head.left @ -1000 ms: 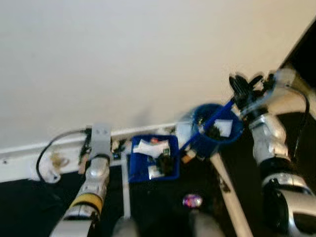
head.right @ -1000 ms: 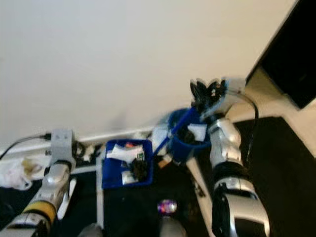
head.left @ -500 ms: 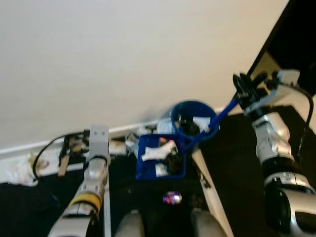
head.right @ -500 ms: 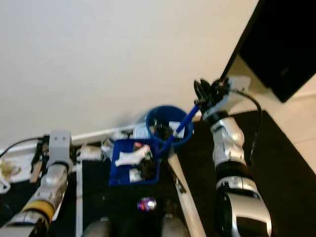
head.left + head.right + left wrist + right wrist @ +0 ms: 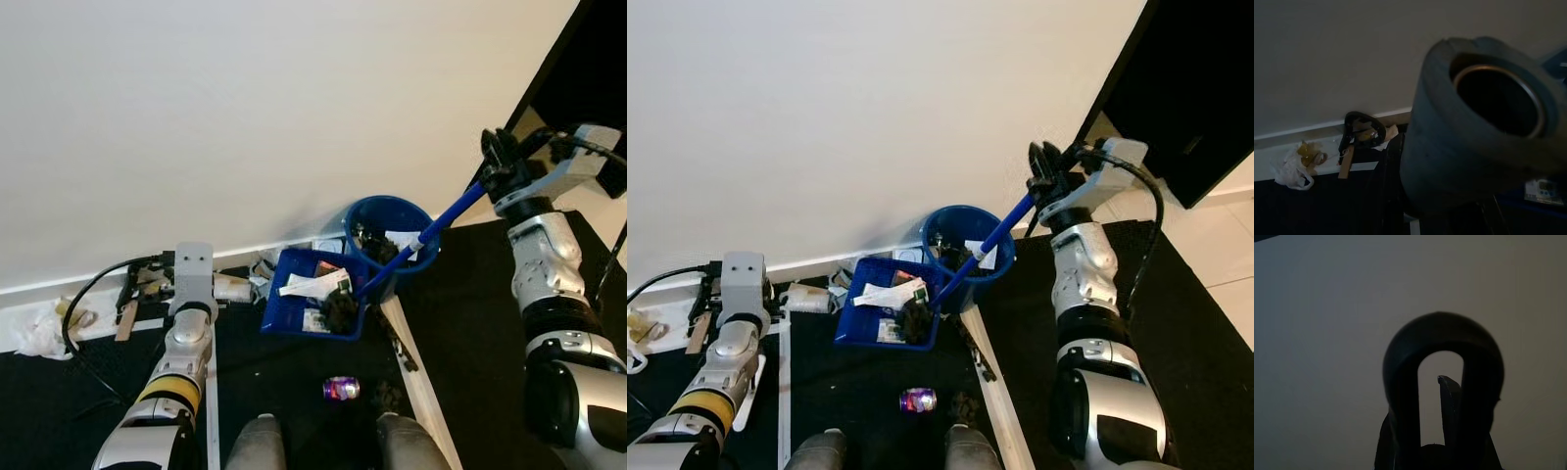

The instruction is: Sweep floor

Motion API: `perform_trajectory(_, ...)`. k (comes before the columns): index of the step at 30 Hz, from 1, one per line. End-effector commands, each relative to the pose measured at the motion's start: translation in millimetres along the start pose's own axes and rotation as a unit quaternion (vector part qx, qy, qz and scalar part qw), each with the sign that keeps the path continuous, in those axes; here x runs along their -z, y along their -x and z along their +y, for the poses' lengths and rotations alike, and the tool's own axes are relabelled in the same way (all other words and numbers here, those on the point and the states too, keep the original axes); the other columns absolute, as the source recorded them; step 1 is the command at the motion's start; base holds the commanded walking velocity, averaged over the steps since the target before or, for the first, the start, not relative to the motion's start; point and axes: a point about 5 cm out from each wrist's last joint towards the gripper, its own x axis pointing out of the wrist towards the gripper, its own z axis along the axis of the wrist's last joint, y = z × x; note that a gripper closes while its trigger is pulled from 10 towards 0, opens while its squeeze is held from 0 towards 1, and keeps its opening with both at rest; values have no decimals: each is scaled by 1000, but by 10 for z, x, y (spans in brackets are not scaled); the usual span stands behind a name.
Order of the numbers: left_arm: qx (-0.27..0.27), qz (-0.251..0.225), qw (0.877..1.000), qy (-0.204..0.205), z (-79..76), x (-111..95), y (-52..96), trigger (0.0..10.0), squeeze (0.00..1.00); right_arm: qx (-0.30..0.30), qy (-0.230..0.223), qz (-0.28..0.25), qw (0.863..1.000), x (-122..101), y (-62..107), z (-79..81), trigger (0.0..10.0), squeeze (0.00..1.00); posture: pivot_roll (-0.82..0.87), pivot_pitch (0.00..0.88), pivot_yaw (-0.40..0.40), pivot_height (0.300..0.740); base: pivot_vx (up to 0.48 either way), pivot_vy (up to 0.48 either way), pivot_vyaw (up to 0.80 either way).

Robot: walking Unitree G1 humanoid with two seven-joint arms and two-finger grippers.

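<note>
Two blue things sit mid-frame against the white wall: a round blue bucket and, just left of and below it, a blue dustpan tilted up off the dark floor, heaped with paper scraps and dark clumps. Its long blue handle runs up and right across the bucket's rim to the right gripper, whose black fingers are closed round the handle's top end at the right edge of the frame. From the right wrist camera a dark loop blocks the middle, so little else reads there.

At lower left the left gripper is cut off behind its grey wrist block; whether its fingers are spread or closed I cannot tell. The left wrist camera is mostly blocked by a dark round tube end. A crumpled plastic bag lies at far left by the baseboard, and a small purple can rests on the floor at bottom centre.
</note>
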Motion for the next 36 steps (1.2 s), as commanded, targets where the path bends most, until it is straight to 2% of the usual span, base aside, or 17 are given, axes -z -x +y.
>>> perform_trajectory(1, 19, 52, 998, 39, -145, 228, 77, 10000, 0, 21, -23, -121, 992, -505, -167, -59, 10000, 0, 60, 13, -67, 740, 0, 0, 0)
perform_trajectory(5, 21, 52, 998, 40, -147, 227, 76, 10000, 0, 37, -44, -156, 986, -718, -232, -117, 10000, 0, 57, 12, -68, 740, 0, 0, 0)
perform_trajectory(9, 21, 54, 998, 38, -139, 237, 78, 10000, 0, 27, -51, -144, 988, -708, -267, -91, 10000, 0, 51, 12, -66, 740, 0, 0, 0)
perform_trajectory(14, 22, 56, 998, 36, -137, 251, 82, 10000, 0, 13, -47, -107, 993, -502, -255, -4, 10000, 0, 50, 14, -68, 740, 0, 0, 0)
perform_trajectory(16, 22, 57, 998, 35, -145, 256, 85, 10000, 0, 1, -48, -77, 996, -288, -218, 105, 10000, 0, 53, 16, -73, 740, 0, 0, 0)
perform_trajectory(23, 22, 59, 997, 33, -146, 278, 98, 10000, 0, -15, -56, -48, 997, -73, -179, 249, 10000, 0, 59, 18, -75, 740, 0, 0, 0)
perform_trajectory(26, 21, 59, 998, 32, -131, 284, 101, 10000, 0, -20, -66, -60, 996, -109, -216, 293, 10000, 0, 61, 17, -76, 740, 0, 0, 0)
perform_trajectory(33, 20, 59, 998, 32, -125, 282, 99, 10000, 0, -16, -71, -78, 994, -211, -263, 272, 10000, 0, 60, 15, -76, 740, 0, 0, 0)
perform_trajectory(35, 21, 58, 998, 31, -135, 281, 99, 10000, 0, -10, -69, -109, 992, -400, -317, 221, 10000, 0, 59, 16, -77, 740, 0, 0, 0)
perform_trajectory(36, 21, 58, 998, 31, -135, 281, 99, 10000, 0, -10, -69, -109, 992, -400, -317, 221, 10000, 0, 59, 16, -77, 740, 0, 0, 0)
